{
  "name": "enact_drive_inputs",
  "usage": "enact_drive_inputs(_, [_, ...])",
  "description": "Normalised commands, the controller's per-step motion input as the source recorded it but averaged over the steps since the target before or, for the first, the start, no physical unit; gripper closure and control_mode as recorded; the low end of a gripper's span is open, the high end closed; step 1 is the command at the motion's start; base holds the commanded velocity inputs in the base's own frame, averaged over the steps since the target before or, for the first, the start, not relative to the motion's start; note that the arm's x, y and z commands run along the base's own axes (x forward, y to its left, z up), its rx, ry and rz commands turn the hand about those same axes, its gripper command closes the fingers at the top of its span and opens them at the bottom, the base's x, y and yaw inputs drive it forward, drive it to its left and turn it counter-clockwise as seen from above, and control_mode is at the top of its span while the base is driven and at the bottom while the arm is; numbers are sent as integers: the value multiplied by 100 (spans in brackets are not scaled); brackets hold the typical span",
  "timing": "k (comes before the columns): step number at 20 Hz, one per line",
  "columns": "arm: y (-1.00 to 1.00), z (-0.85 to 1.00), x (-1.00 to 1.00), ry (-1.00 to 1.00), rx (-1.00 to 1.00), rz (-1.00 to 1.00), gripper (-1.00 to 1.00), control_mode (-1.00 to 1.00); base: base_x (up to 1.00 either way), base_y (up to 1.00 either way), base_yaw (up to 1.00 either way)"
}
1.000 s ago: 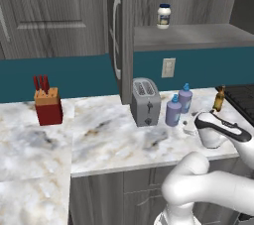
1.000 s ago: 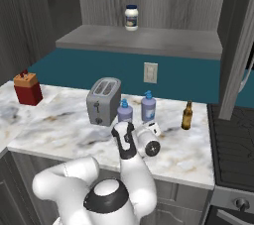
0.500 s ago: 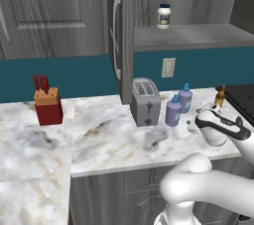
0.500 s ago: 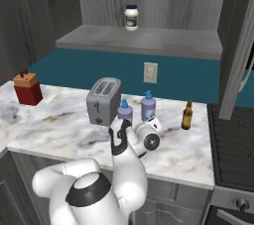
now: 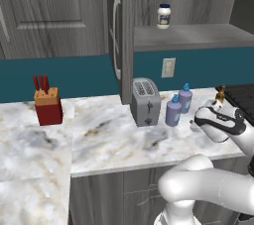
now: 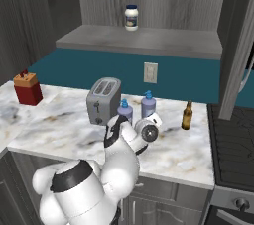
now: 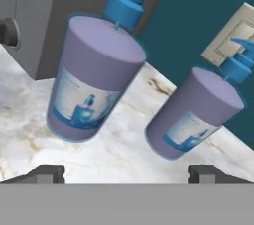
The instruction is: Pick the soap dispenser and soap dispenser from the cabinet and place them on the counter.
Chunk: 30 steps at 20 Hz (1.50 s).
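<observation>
At the far left of the desk (image 5: 99, 140) a red knife block (image 5: 47, 107) stands near the back wall, with a wide stretch of bare marbled top between it and the toaster (image 5: 145, 101). The toaster sits close under the edge of the open cabinet door (image 5: 119, 35), whose long bar handle faces left. Just right of the toaster stand the two soap dispensers, both upright on the desk: the nearer soap dispenser (image 5: 173, 111) just beside the toaster's right side, the farther soap dispenser (image 5: 185, 98) behind and right of it, closer to the wall outlet (image 5: 168, 67). In the hand view a narrow strip of marble shows between the two bottles, so they stand apart. Above them the cabinet shelf (image 5: 188, 36) carries a small white jar (image 5: 163, 16) toward its left, the rest of the shelf bare. The hand (image 7: 127, 173) is right of the bottles and in front of them, its tips spread wide and gripping nothing, with free marble between the tips and the bottle bases. Further right a brown bottle (image 6: 186, 115) stands near the desk's right edge, next to the dark stove (image 6: 233, 144)
</observation>
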Motion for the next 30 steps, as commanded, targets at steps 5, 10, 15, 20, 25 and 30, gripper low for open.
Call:
enact_drive_inputs(5, [2, 3, 8, 11, -1, 0, -100, -100, 0, 0, 0])
enact_drive_inputs(10, [-7, 16, -3, 11, -7, -2, -100, -100, 0, 0, 0])
enact_drive_inputs(15, [-17, 14, -18, 7, -9, -2, -100, -100, 0, 0, 0])
enact_drive_inputs(20, [-15, 1, -25, 2, -11, -2, -100, -100, 0, 0, 0])
enact_drive_inputs(25, [1, 0, -37, -5, -6, -8, -100, -100, 0, 0, 0])
enact_drive_inputs(30, [8, 10, -39, -7, -8, -4, -100, -100, 0, 0, 0])
